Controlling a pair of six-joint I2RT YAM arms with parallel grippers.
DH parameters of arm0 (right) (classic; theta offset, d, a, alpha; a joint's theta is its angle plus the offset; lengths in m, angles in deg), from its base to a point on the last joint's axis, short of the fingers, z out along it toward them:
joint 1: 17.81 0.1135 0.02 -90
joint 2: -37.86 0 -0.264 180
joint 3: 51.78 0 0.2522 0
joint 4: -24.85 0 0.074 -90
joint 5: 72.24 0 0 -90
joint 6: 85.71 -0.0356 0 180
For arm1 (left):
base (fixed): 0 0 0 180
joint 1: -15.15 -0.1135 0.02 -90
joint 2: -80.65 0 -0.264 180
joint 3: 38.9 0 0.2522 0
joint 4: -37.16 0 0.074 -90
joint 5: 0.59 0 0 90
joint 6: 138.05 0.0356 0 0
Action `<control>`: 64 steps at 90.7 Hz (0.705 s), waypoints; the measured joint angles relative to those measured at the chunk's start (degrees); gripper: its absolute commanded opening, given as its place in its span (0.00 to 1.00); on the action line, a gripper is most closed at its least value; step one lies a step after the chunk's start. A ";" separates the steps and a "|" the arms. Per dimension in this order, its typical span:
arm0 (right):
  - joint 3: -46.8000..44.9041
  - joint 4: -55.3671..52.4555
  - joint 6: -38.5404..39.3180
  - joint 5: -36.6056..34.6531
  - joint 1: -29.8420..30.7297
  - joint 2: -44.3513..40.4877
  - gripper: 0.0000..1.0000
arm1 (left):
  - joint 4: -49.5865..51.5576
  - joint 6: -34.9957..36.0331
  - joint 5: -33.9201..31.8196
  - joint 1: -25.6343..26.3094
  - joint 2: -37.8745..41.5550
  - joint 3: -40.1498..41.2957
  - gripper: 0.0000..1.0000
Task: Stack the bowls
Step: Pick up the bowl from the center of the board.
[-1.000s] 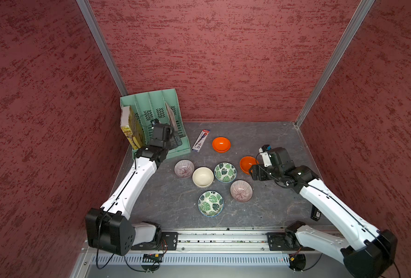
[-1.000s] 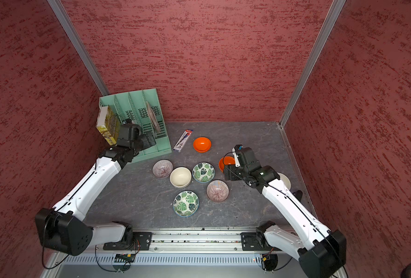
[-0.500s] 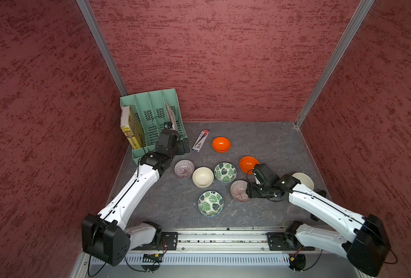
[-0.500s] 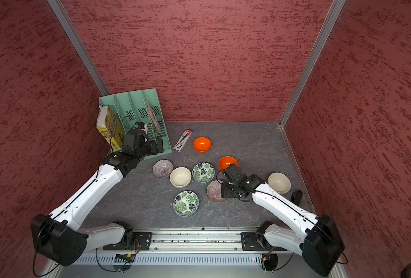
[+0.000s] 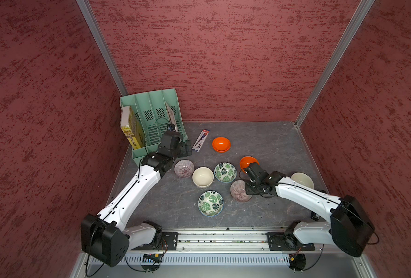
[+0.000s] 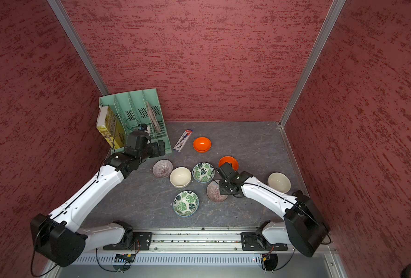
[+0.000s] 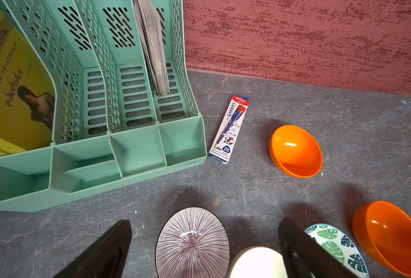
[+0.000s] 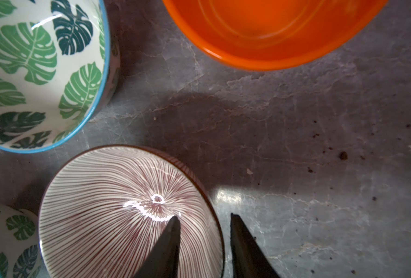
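Grasp step: the right pincer [image 8: 203,216] straddles the rim of a lined bowl [image 8: 118,204], pinch uncertain, while the left pincer [image 7: 205,221] is spread; next needs a firm squeeze and a lift onto its twin [image 7: 192,243]

I see eight separate upright bowls: orange bowls [image 5: 221,144], cream bowls [image 5: 202,177], leaf-print bowls [image 5: 210,203], striped bowls [image 5: 184,168], none stacked.

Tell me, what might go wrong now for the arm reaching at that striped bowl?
1. The right tool straddles only one edge of the lined bowl; lifted so, it may tilt or slip.
2. A leaf bowl and an orange bowl sit close by; a swinging bowl could knock them.
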 measured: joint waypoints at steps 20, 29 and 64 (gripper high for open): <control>0.02 1.33 1.57 -0.22 -0.11 -0.02 0.04 | 0.35 -0.57 -0.11 0.24 0.59 0.00 0.96; 0.35 2.75 2.08 -0.15 -0.15 -0.02 0.00 | 0.63 -0.57 -0.66 0.33 0.79 0.09 0.97; 0.81 0.70 4.52 2.54 -0.92 -4.09 0.00 | 2.14 -0.59 -1.31 0.33 1.03 0.31 0.97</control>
